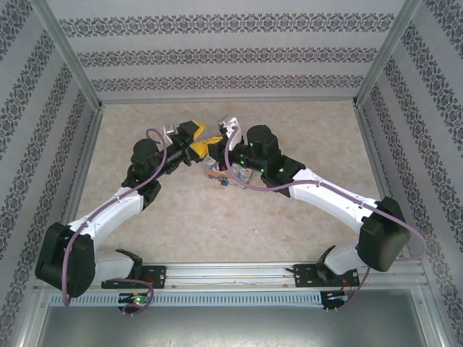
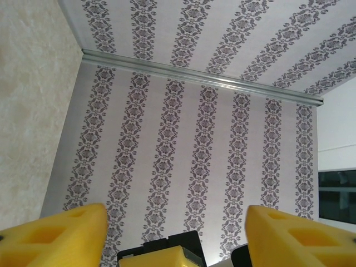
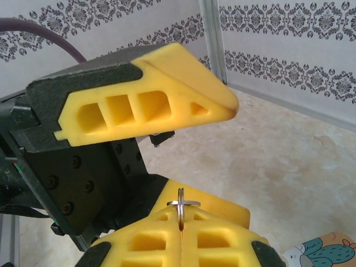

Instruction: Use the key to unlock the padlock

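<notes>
While your right fingers (image 3: 217,245) are pressed together on the key (image 3: 181,207), with only its silver loop and a sliver of metal standing out of the seam between them, your left fingers (image 2: 61,233) gape wide with nothing in them, one above and one below the tip of the right pair. To my eye this is a mid-air hand-over or regrasp of the key above the middle of the bench (image 1: 181,217), so take it slowly. Bring the left pair in square to the loop, close on metal rather than on the other foam tips, and do not slacken the right pair until the left has a firm pinch, since so small a key could drop and skid away. Whichever pair ends up with it needs the blade left free and pointing outward for the keyhole. I take the padlock (image 1: 225,182) to be the small dark speck just beside the near edge of the cartoon-printed box (image 1: 231,172), around the middle of the bench. It is too small to tell how it lies. Count one key, one padlock, one box, two pairs of fingers.
</notes>
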Controlling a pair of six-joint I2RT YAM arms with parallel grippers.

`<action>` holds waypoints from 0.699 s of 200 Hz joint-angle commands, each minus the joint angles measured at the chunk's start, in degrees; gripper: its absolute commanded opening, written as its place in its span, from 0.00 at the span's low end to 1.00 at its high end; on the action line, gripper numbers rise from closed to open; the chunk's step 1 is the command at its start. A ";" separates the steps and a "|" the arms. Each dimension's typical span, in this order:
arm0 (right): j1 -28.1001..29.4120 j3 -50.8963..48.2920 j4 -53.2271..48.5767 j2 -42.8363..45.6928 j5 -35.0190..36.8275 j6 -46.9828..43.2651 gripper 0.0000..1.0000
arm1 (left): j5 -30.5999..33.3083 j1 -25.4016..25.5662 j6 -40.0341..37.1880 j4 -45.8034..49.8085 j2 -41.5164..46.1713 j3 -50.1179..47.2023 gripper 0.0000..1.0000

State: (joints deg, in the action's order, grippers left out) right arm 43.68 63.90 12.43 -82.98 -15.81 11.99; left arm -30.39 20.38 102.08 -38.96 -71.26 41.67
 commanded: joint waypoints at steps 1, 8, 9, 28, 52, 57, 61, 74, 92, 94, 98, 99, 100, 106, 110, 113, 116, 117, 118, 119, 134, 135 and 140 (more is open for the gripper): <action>0.44 -0.91 1.79 0.61 -0.19 -0.39 0.00 | 1.03 0.81 -0.66 -0.08 1.44 -0.32 0.59; 0.44 -1.17 1.81 0.86 -0.02 -0.39 0.00 | 1.04 0.89 -0.83 0.30 1.46 -0.13 0.57; 0.44 -1.20 1.81 0.88 -0.02 -0.39 0.00 | 1.04 0.94 -0.83 0.34 1.47 -0.11 0.56; 0.44 -1.72 1.77 1.56 0.48 -0.65 0.00 | 1.11 1.11 -1.99 2.20 1.70 0.57 0.53; 0.46 -2.10 1.81 2.19 1.12 -0.91 0.00 | 1.32 1.23 -2.68 3.07 1.72 0.95 0.46; 0.44 -2.05 1.81 2.17 1.22 -0.92 0.00 | 1.47 1.24 -2.68 3.12 1.64 0.89 0.44; 0.51 -2.12 1.88 2.21 1.32 -0.96 0.00 | 1.48 1.24 -2.68 3.11 1.56 0.94 0.44; 0.44 -2.16 1.99 2.30 1.33 -1.00 0.00 | 1.47 1.33 -2.74 3.31 1.46 0.79 0.41; 0.44 -2.19 1.95 2.30 1.23 -1.00 0.00 | 1.78 1.52 -3.02 3.78 1.46 0.75 0.37; 0.37 -2.15 1.98 2.30 1.25 -1.00 0.00 | 1.75 1.55 -3.09 3.78 1.41 0.71 0.36; 0.39 -2.14 2.03 2.29 1.30 -1.05 0.00 | 1.88 1.56 -3.18 3.93 1.39 0.69 0.35; 0.41 -2.17 2.05 2.29 1.26 -1.02 0.00 | 1.90 1.58 -3.19 3.95 1.39 0.65 0.35; 0.43 -2.14 2.07 2.25 1.24 -1.01 0.00 | 1.91 1.58 -3.20 3.97 1.39 0.63 0.35; 0.41 -2.20 2.08 2.29 1.22 -1.05 0.00 | 1.98 1.58 -3.29 4.19 1.39 0.68 0.34; 0.38 -2.27 2.08 2.22 1.23 -1.00 0.00 | 1.97 1.60 -3.35 4.31 1.41 0.69 0.33; 0.38 -2.23 2.03 2.29 1.22 -1.07 0.00 | 2.04 1.60 -3.40 4.30 1.42 0.65 0.32; 0.41 -2.28 2.07 2.28 1.29 -1.09 0.00 | 2.07 1.59 -3.53 4.40 1.39 0.68 0.32; 0.43 -2.28 2.07 2.25 1.30 -1.09 0.00 | 2.04 1.59 -3.54 4.41 1.44 0.68 0.32; 0.39 -2.29 2.07 2.27 1.31 -1.09 0.00 | 2.02 1.64 -3.55 4.42 1.46 0.64 0.32; 0.41 -2.24 2.08 2.28 1.31 -1.09 0.00 | 2.01 1.66 -3.60 4.46 1.47 0.67 0.31; 0.40 -2.29 2.08 2.37 1.31 -1.01 0.00 | 2.14 1.68 -4.23 5.39 1.65 0.85 0.29; 0.37 -2.29 2.03 2.38 1.31 -1.01 0.00 | 2.12 1.68 -4.29 5.47 1.65 0.86 0.29; 0.35 -2.29 2.16 2.34 1.31 -0.88 0.00 | 2.18 1.68 -4.54 5.86 1.76 0.90 0.29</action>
State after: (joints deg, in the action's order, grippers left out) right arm 43.66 62.24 12.73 -82.11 -15.27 11.94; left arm -28.88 21.37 99.81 -35.14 -70.76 41.67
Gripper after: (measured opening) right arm 0.044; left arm 0.291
